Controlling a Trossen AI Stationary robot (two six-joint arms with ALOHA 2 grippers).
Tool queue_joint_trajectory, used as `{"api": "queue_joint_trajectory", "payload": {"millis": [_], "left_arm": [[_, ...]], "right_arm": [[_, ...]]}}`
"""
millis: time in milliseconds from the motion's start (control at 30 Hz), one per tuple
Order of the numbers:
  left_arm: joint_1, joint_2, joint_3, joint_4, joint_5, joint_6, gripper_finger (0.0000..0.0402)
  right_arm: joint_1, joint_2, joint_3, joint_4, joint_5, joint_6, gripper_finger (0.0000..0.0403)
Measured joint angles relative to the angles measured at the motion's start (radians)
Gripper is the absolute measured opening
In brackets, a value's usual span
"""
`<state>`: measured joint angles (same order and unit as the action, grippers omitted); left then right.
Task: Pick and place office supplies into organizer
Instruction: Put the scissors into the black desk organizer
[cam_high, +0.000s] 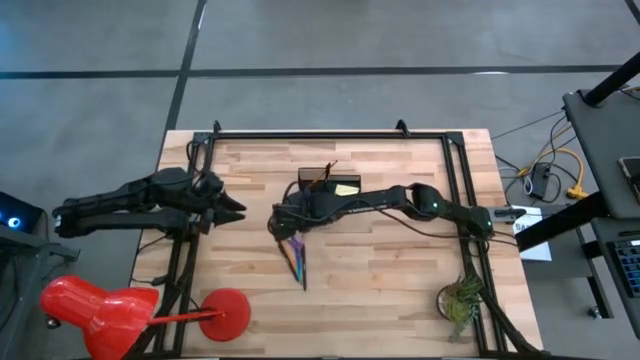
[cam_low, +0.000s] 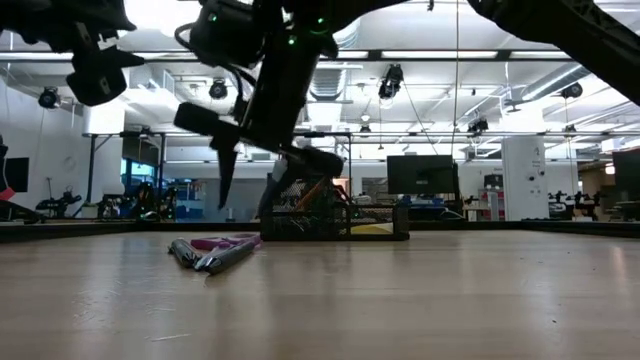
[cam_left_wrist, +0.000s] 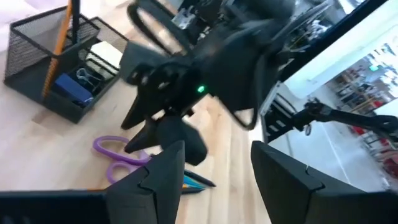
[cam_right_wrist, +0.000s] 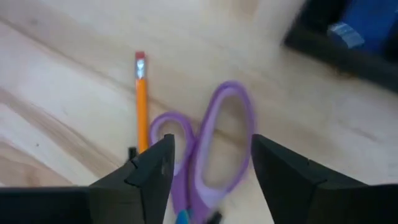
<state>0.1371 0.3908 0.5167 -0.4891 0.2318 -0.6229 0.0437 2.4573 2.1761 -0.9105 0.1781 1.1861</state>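
The black mesh organizer (cam_high: 322, 180) stands at the table's middle, toward the far edge. In the left wrist view, the organizer (cam_left_wrist: 31, 59) holds an upright orange pencil (cam_left_wrist: 61, 38), a blue item and clips. Purple-handled scissors (cam_right_wrist: 231, 88), another orange pencil (cam_right_wrist: 142, 106) and pens (cam_high: 298, 262) lie flat on the wood just near of the organizer. My right gripper (cam_right_wrist: 211, 146) hovers open over the scissors' handles, touching nothing. My left gripper (cam_left_wrist: 214, 149) waits open to the table's left (cam_high: 235, 208), pointing at the right gripper.
A red lamp-like object (cam_high: 95, 308) with a red disc (cam_high: 228, 312) sits at the near-left corner. A small plant (cam_high: 462, 300) is at the near-right. Black frame rails (cam_high: 330, 133) run along the far and side edges. Bare wood lies to the right of the pens.
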Motion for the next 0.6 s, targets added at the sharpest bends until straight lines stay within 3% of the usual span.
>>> {"api": "queue_joint_trajectory", "payload": {"millis": [233,433,600], "left_arm": [[-0.001,-0.06,0.0,0.0,0.022,-0.002,0.017],[0.0,-0.101,0.0,0.0,0.022,-0.001,0.017],[0.0,-0.114,0.0,0.002,0.022,-0.001,0.017]], "right_arm": [[0.005,0.007,-0.011,0.043,-0.015,-0.002,0.0202],[0.005,0.007,-0.068,0.164,-0.015,-0.115,0.0196],[0.004,0.007,-0.116,0.199,-0.014,-0.09,0.0196]]}}
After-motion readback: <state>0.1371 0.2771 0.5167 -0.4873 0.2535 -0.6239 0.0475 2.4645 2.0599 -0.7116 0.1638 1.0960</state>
